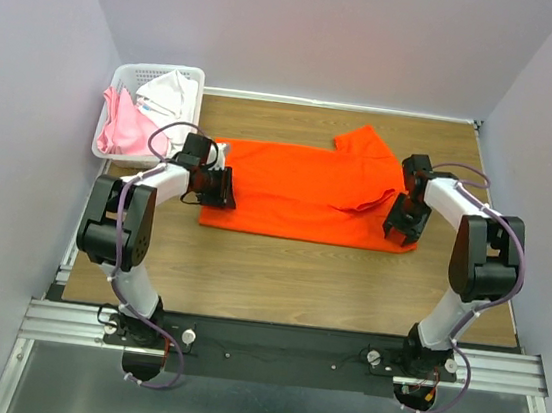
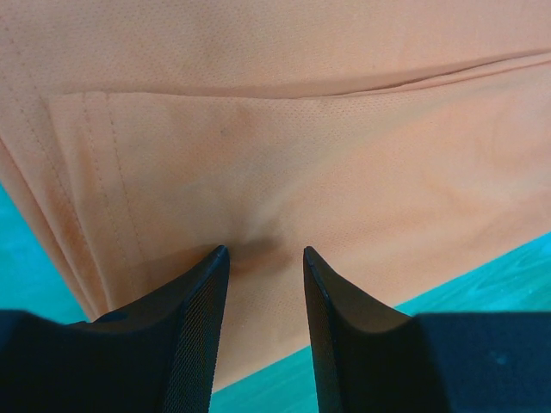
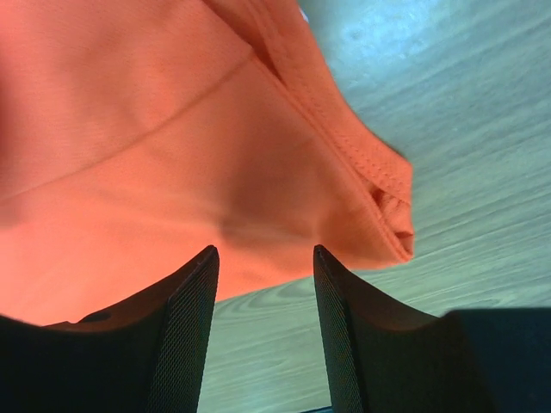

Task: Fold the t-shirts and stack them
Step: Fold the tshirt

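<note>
I have bare counter (image 1: pixel 297 280) all along the near side, between the orange t-shirt (image 1: pixel 298 194) and the arm bases, and a narrower strip beyond the shirt. The white basket (image 1: pixel 118 74), heaped with a pink t-shirt (image 1: pixel 124 129) and a white t-shirt (image 1: pixel 172 93), blocks the far-left corner just beyond my left jaws. Walls (image 1: pixel 318 30) close in on three sides. Both pairs of jaws stand apart, with cloth right at their tips.

Fingers (image 2: pixel 198 327) parted, tips against orange t-shirt (image 2: pixel 284 155); cloth puckered between.
</note>
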